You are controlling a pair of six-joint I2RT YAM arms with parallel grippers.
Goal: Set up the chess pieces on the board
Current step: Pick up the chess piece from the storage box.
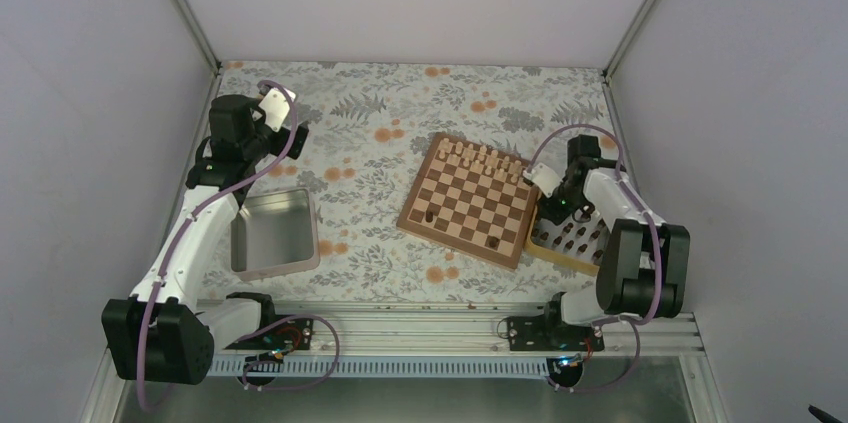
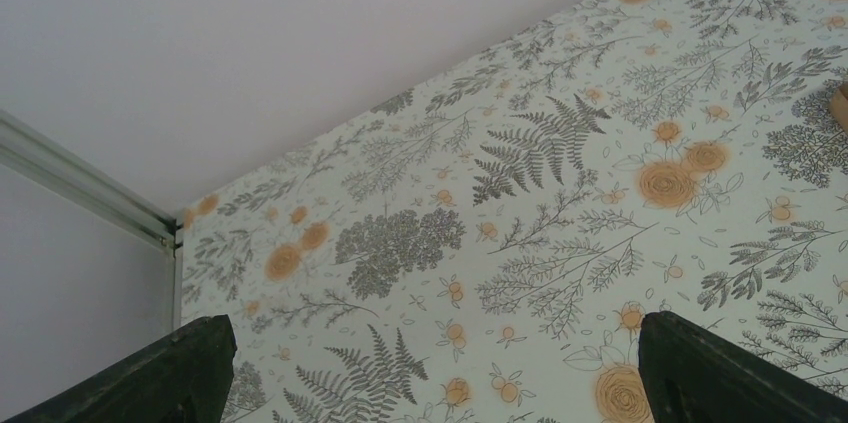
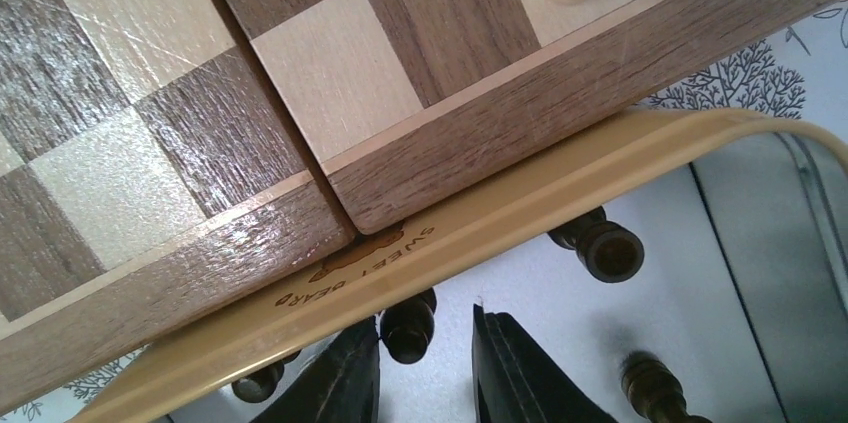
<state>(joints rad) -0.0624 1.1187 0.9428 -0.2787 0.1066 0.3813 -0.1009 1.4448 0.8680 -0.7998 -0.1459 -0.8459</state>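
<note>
The board [image 1: 470,195] is laid on the flowered table [image 1: 380,103], a little right of the middle. Pale pieces [image 1: 478,155] are lined up along its far edge, and two dark chess pieces [image 1: 430,215] are stood on its near squares. More dark ones are kept in the light tray [image 1: 556,254] set against its right side. The right gripper [image 3: 422,328] is held low in that tray, its fingers parted around one dark piece [image 3: 410,328], with a gap seen at one side. The left gripper [image 2: 432,321] is held wide apart at the far left, with nothing in it.
</note>
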